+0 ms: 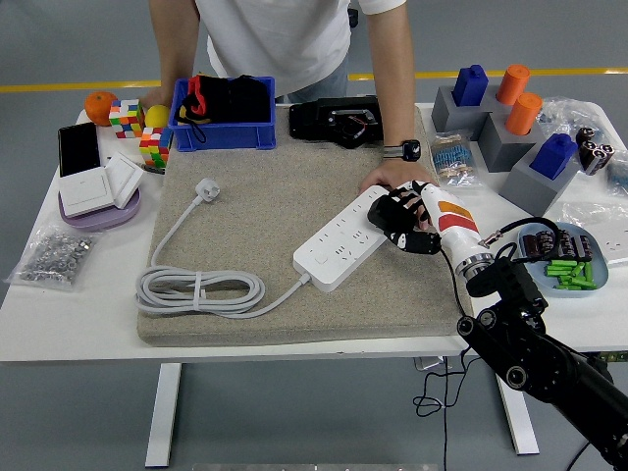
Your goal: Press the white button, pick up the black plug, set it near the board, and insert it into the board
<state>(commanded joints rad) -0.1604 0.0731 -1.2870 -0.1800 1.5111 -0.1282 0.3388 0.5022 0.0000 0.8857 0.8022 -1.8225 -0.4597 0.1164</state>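
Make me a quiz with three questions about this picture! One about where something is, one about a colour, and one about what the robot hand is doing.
1. Where is the white power strip?
A. On the beige mat
B. In the blue bin
C. On the floor

2. What colour is the bin at the back of the table?
A. Green
B. Blue
C. Orange

3. What is the robot's right hand doing?
A. Hanging high in the air
B. Holding a Rubik's cube
C. Resting at the right end of the power strip, fingers curled

Answers:
1. A, the strip lies on the mat with its coiled white cord beside it.
2. B, its walls are blue.
3. C, the black fingers curl over the strip's end, next to a person's hand resting there; whether they hold anything is hidden.
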